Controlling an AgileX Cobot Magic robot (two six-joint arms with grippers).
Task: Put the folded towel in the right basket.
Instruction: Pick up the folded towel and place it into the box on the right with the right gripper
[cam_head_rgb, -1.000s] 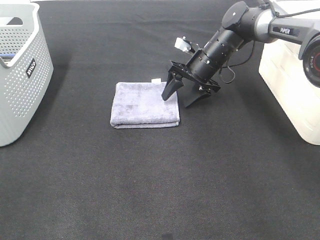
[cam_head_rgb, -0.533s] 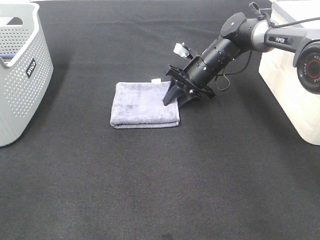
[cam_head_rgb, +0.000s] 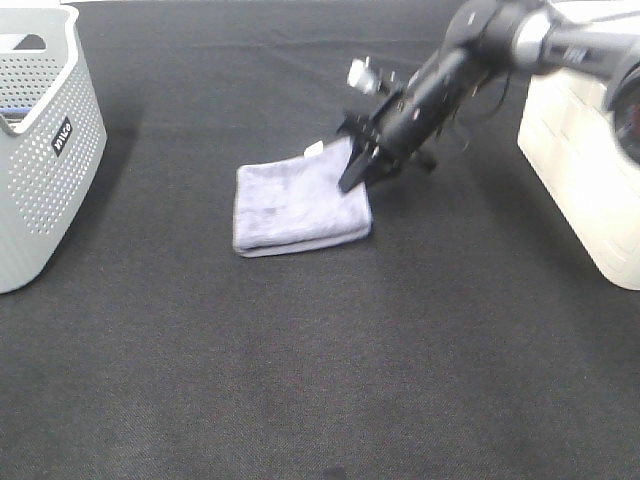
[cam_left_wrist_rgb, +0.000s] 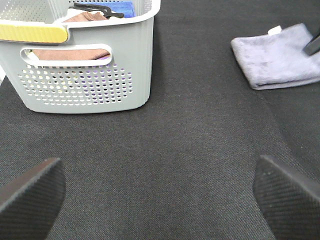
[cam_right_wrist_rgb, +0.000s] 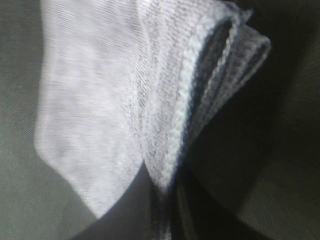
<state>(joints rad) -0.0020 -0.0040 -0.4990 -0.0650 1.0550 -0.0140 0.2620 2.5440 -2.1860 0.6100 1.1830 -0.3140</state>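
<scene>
Nearest: left gripper (cam_left_wrist_rgb: 159, 195), black ribbed pads (cam_left_wrist_rgb: 30, 195) spread wide apart, holding nothing, hovering over the table.

Flat black textured cloth table cover (cam_head_rgb: 320, 380), spanning the whole scene under everything else.

Middle of the scene: folded lavender-grey terry towel (cam_head_rgb: 295, 200), several layers thick, lying on the cover between the two baskets and inside neither. Small white tag (cam_head_rgb: 313, 148) at its far edge. Right side drawn slightly upward at the point of grip; rest flat on the cover.

Right gripper (cam_head_rgb: 352, 180), black, clamped onto the towel's right edge; stacked layered edges pinched between the fingers in the right wrist view. Motion-blurred black arm (cam_head_rgb: 440, 80) slanting down to it from the far right.

Left side, middle to far: pale grey perforated plastic basket (cam_head_rgb: 45, 170) with slotted handles and a small dark label (cam_head_rgb: 62, 135) on its wall, well apart from the towel. Flat yellow strip (cam_left_wrist_rgb: 32, 33) resting on its rim. Contents: rust-brown folded cloth (cam_left_wrist_rgb: 82, 16), also showing through the handle slot; blue cloth (cam_left_wrist_rgb: 120, 7) behind it; thin black curved item (cam_left_wrist_rgb: 97, 11) lying on top, too small to identify.

Right side, middle to far: cream-white smooth-walled right basket (cam_head_rgb: 580, 170), just beyond the arm. Interior out of view; contents impossible to tell.
</scene>
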